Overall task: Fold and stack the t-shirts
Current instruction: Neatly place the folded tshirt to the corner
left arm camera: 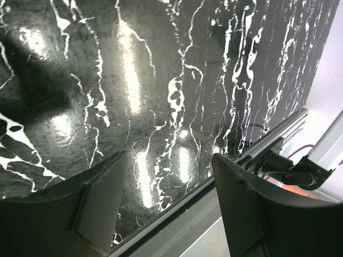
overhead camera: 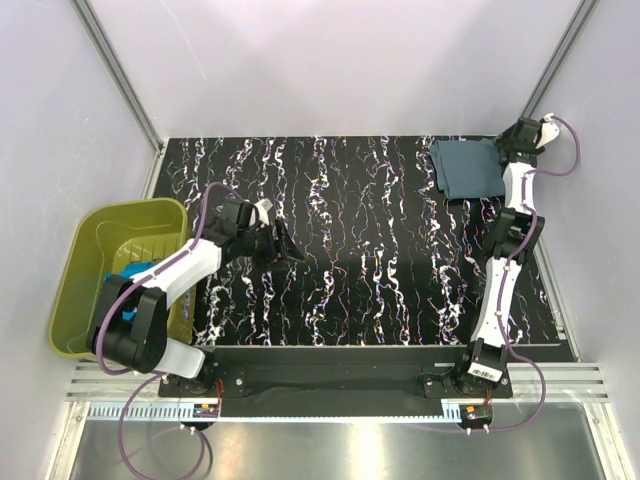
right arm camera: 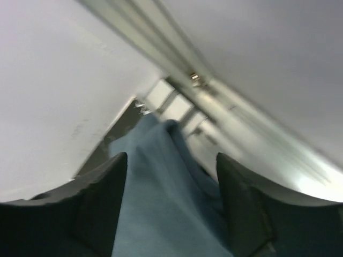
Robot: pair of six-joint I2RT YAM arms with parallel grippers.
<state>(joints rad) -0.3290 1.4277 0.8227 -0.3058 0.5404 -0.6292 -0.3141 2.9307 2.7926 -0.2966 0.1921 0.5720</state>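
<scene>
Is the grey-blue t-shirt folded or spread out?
Folded: the grey-blue t-shirt lies as a compact rectangle in the far right corner.

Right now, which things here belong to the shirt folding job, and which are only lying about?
For the job:
grey-blue shirt, folded, far right corner
turquoise shirt, inside the green tub

Only lying about:
green tub, on the left side

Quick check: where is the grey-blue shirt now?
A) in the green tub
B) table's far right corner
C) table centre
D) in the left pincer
B: the folded grey-blue shirt lies at the far right corner of the table.
</scene>
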